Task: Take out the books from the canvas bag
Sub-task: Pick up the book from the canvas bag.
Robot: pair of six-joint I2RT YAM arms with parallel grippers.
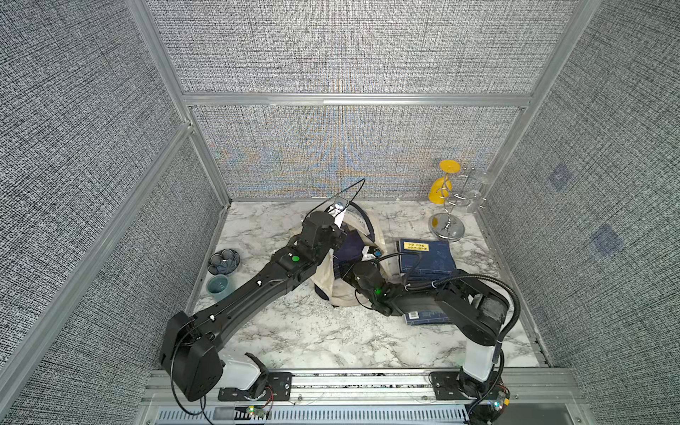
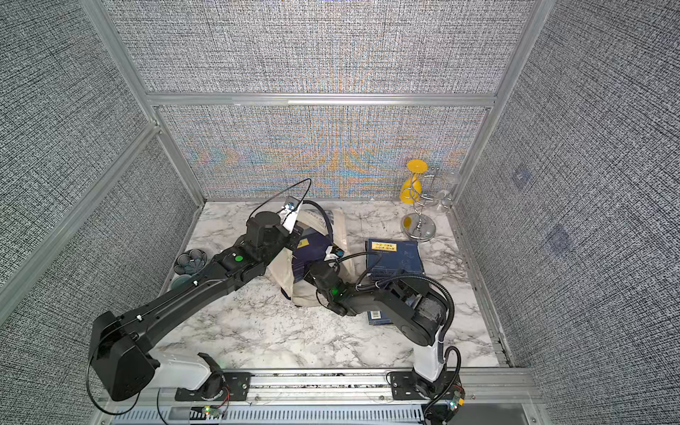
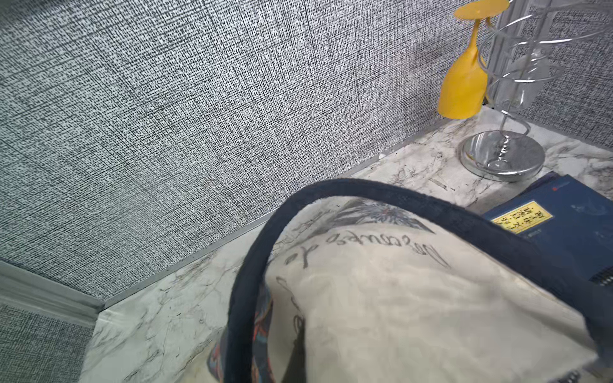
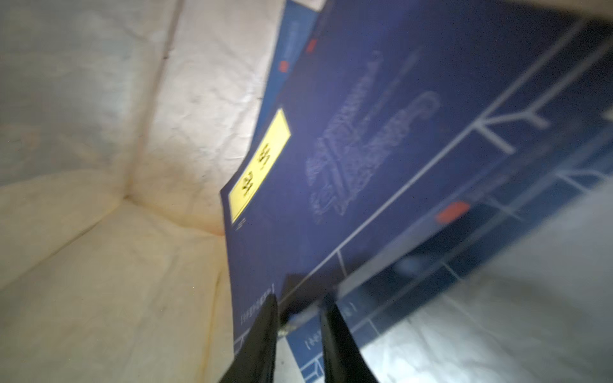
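Note:
The cream canvas bag (image 1: 325,274) (image 2: 281,270) (image 3: 398,298) lies mid-table with its mouth held up. My left gripper (image 1: 340,235) (image 2: 294,235) is shut on the bag's rim beside the navy strap (image 3: 252,265); its fingers are hidden by cloth in the left wrist view. My right gripper (image 1: 346,266) (image 2: 306,270) (image 4: 300,303) reaches inside the bag (image 4: 99,232), its fingers (image 4: 265,318) part open around the near edge of a navy book (image 4: 365,149) (image 2: 312,248) with a yellow label. More books lie beneath that one. Navy books are stacked (image 1: 427,257) (image 2: 395,257) (image 3: 564,225) on the table to the right of the bag.
One more navy book (image 1: 427,317) (image 2: 379,317) lies partly under the right arm. A chrome wire rack (image 1: 447,226) (image 3: 502,156) with a yellow glass (image 1: 441,191) (image 3: 464,83) stands at the back right. A dark flower-shaped bowl (image 1: 223,261) and a teal cup (image 1: 218,285) sit at the left wall.

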